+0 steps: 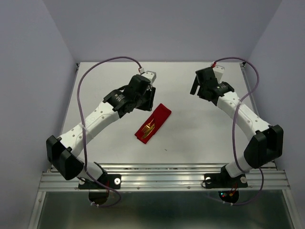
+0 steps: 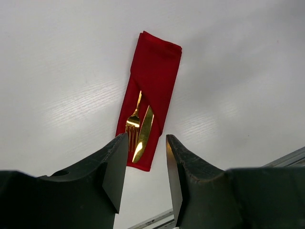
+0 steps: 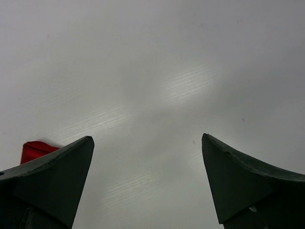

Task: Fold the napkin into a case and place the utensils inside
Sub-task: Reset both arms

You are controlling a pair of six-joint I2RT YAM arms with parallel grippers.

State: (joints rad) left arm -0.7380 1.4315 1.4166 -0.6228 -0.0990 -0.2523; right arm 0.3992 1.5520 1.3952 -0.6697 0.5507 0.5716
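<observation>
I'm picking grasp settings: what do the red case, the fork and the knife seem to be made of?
The case looks like soft matte red cloth: rounded folds, no glare. The fork and knife look like polished gold-toned metal, given their bright highlights; plated or solid, I cannot tell.

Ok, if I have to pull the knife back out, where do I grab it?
Probably the exposed blade end of the knife, from above with the left gripper, open and facing it. Its other end is tucked under the napkin fold, and the fork lies close beside it.
</observation>
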